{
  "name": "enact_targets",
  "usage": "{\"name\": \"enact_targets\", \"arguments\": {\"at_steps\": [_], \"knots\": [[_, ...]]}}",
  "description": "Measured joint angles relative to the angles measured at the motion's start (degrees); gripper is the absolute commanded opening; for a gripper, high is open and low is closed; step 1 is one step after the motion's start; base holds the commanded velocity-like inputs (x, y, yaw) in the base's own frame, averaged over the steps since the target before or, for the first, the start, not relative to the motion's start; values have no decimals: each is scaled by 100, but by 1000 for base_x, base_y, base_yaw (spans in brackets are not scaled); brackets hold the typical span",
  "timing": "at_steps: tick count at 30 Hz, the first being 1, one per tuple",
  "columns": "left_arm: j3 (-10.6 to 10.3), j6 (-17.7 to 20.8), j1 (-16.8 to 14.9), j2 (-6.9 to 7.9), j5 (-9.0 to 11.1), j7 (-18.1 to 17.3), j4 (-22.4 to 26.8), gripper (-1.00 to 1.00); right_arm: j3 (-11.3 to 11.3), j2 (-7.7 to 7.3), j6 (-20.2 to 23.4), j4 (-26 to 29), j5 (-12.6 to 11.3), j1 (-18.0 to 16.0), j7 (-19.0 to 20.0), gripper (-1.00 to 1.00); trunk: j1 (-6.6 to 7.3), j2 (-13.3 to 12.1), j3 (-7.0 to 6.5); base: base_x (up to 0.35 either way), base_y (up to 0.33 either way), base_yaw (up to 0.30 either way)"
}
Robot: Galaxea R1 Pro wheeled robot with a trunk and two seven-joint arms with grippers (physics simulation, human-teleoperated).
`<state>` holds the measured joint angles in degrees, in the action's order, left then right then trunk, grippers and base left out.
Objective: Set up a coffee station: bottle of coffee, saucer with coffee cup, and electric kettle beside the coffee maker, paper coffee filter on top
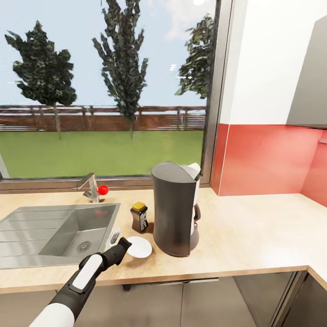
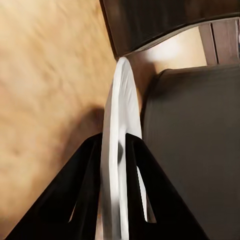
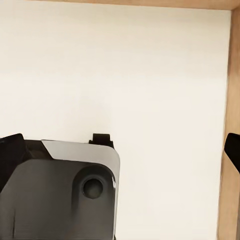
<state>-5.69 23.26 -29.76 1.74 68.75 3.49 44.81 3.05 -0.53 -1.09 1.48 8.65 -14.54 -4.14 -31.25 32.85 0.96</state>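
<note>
Table [image 1: 254, 231]: light beige worktop, steel sink [image 1: 54, 231] set in it, well to the coffee maker's left. Coffee maker [image 1: 175, 209]: tall, dark grey, upright on the table; landmark. Bottle of coffee [image 1: 139, 217]: yellow-capped, just left of the coffee maker. Saucer [image 1: 140, 246]: white, at the coffee maker's front left, its rim clamped between the left gripper [image 1: 121, 246] fingers [image 2: 90, 175]. Right gripper: fingertips barely in frame; state cannot be told.
</note>
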Motion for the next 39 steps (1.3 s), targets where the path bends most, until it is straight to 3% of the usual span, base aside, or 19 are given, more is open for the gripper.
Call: {"name": "enact_targets", "arguments": {"at_steps": [7,8,19,25,39], "knots": [[-23,-406,-9,-3,6,-1,-8,-100,3,-7,5,-3,0,0,0,100,0,0,0,0,0,0],[-19,-416,-9,-9,14,-1,-8,100,3,-8,4,-3,0,0,0,100,0,0,0,0,0,0],[-10,-438,-3,15,-5,44,-26,100,-4,-8,5,-3,2,0,0,100,0,0,0,0,7,0],[-14,-438,0,67,14,79,-26,100,-1,-1,5,-3,1,0,3,100,-1,0,0,-27,240,0],[-17,-431,8,14,-3,40,-20,100,2,0,1,0,0,0,-6,100,-4,0,0,-280,129,0]]}}
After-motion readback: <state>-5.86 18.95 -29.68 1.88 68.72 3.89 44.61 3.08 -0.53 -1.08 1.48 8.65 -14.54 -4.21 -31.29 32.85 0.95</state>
